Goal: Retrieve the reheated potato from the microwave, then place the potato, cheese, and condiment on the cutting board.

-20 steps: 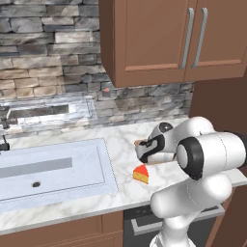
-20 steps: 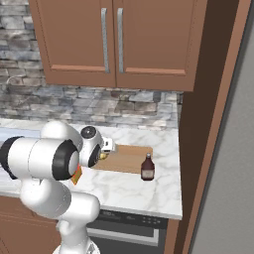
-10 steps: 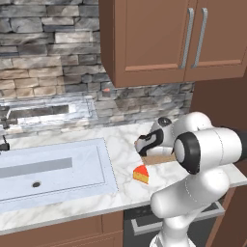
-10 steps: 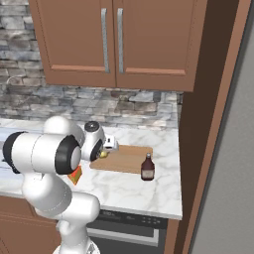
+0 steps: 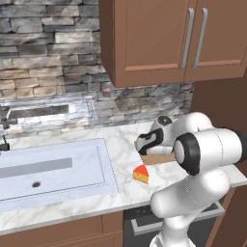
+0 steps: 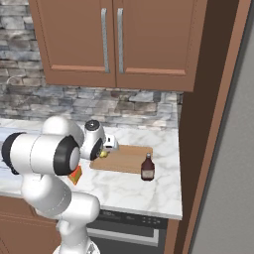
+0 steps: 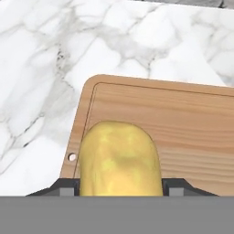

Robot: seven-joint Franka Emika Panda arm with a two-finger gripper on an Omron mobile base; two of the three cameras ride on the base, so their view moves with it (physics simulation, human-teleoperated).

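Gripping the potato (image 7: 119, 157) between its fingers, the hand (image 6: 103, 150) hovers over the cutting board (image 7: 183, 123) edge.

Even, bright rendered light, soft faint shadows, sharp throughout, no glare or edge distortion

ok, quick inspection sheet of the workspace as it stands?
Surface: white marble counter; sink set in at its left.
Job's things: potato held between the fingers over the cutting board; cheese on the counter, off the board; condiment upright at the board's near right edge, whether on it I cannot tell.
Clutter: nothing seen.
Grippers: gripper shut on the potato.
Cables: nothing seen.
Surroundings: stone backsplash, wooden wall cabinets, oven front below the counter.
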